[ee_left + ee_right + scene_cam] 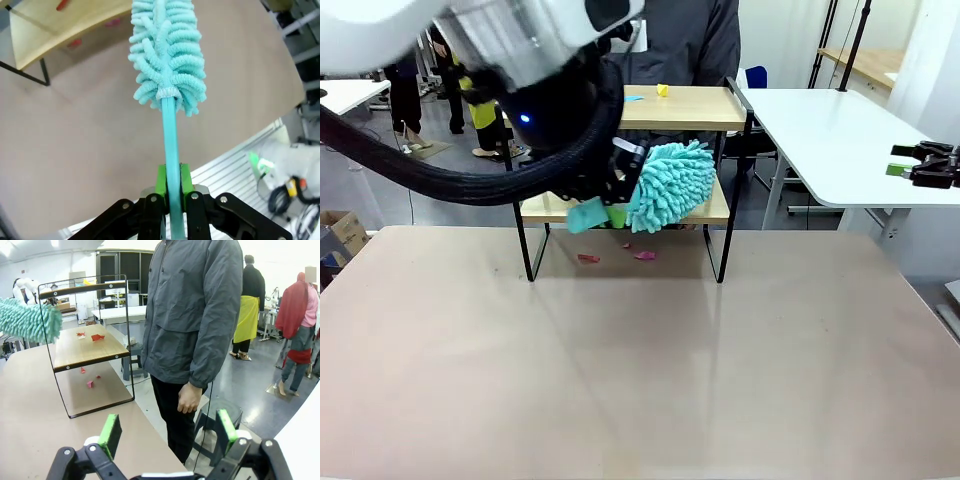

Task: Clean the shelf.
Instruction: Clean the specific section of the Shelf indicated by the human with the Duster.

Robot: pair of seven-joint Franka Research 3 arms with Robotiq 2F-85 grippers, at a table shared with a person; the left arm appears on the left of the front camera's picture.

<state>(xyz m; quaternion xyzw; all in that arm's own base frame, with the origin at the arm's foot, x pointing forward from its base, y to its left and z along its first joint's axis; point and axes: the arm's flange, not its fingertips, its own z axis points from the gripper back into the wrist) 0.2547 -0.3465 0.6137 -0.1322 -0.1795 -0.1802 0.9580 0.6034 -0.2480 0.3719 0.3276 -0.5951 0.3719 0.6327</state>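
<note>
Pinched duster (670, 185) handle in left gripper (171, 182), head at front edge of shelf (690, 106) lower board. Held right gripper (167, 435) spread. Judged unfinished: red scraps (97, 337) on lower board.

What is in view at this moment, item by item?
shelf: one, light wood boards, black frame, far side of table
duster: one, teal, head at the shelf's front by the lower board
red scraps: at least two, lower board
pink scraps: three, on the table under the shelf
yellow thing: one, small, top board
blue scrap: one, top board
table: one, tan
white table: one, right
person: one, grey jacket, behind the shelf
left end effector: shut on the duster's handle
right end effector: open, empty
</note>
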